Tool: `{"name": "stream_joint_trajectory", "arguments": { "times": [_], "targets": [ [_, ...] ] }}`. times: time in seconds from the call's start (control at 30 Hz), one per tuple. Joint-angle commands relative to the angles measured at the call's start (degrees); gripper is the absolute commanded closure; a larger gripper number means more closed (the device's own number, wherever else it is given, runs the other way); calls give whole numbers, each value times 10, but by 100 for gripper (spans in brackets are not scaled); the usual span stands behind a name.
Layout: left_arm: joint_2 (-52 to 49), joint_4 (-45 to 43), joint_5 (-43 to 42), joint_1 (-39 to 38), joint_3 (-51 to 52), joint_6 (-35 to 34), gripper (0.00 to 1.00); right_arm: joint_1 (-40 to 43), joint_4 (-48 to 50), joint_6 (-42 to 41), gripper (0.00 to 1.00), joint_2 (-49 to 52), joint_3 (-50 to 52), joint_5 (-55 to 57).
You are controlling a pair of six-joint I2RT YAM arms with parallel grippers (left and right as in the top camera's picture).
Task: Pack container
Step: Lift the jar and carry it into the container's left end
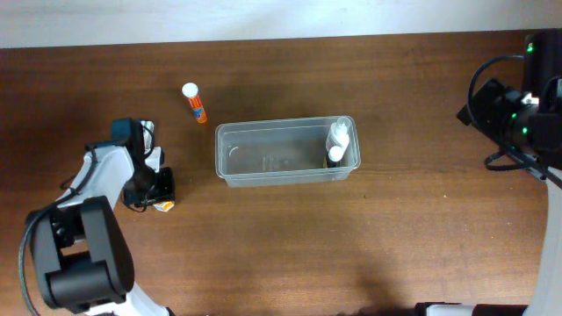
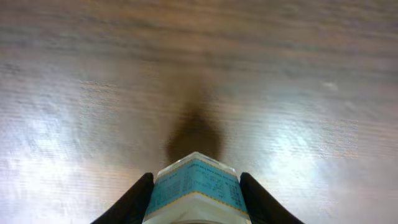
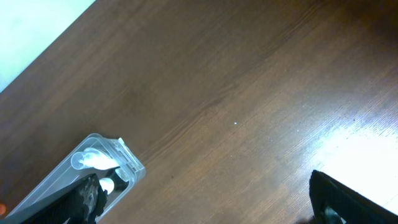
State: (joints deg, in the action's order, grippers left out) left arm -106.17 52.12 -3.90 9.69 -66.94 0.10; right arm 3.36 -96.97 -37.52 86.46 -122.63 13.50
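Note:
The clear plastic container (image 1: 285,151) sits mid-table and holds two small bottles (image 1: 338,140) at its right end. It also shows in the right wrist view (image 3: 93,168), lower left. My left gripper (image 2: 196,199) (image 1: 158,195) is shut on a small white bottle with a teal label (image 2: 198,186), low over the table, left of the container. A white-capped orange tube (image 1: 195,103) lies on the table behind and left of the container. My right gripper (image 3: 205,205) is open and empty, far right of the container.
The brown wooden table (image 1: 369,246) ends at a pale wall along the far edge (image 1: 263,17). The right arm's body and cables (image 1: 518,105) sit at the right edge. The left arm's base (image 1: 79,254) fills the lower left.

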Motion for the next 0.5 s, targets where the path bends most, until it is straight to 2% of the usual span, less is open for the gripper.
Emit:
{"name": "stream_joint_trajectory", "arguments": {
  "times": [0.0,0.2,0.47],
  "targets": [
    [-2,33,-51,0,-74,-5,75,5,-3,-2,2,2,-6,7],
    [-2,132,-57,-40,-188,19,80,5,-3,-2,2,2,-6,7],
    [-2,206,-28,-156,-322,32,80,5,-3,-2,2,2,-6,7]
  ]
}}
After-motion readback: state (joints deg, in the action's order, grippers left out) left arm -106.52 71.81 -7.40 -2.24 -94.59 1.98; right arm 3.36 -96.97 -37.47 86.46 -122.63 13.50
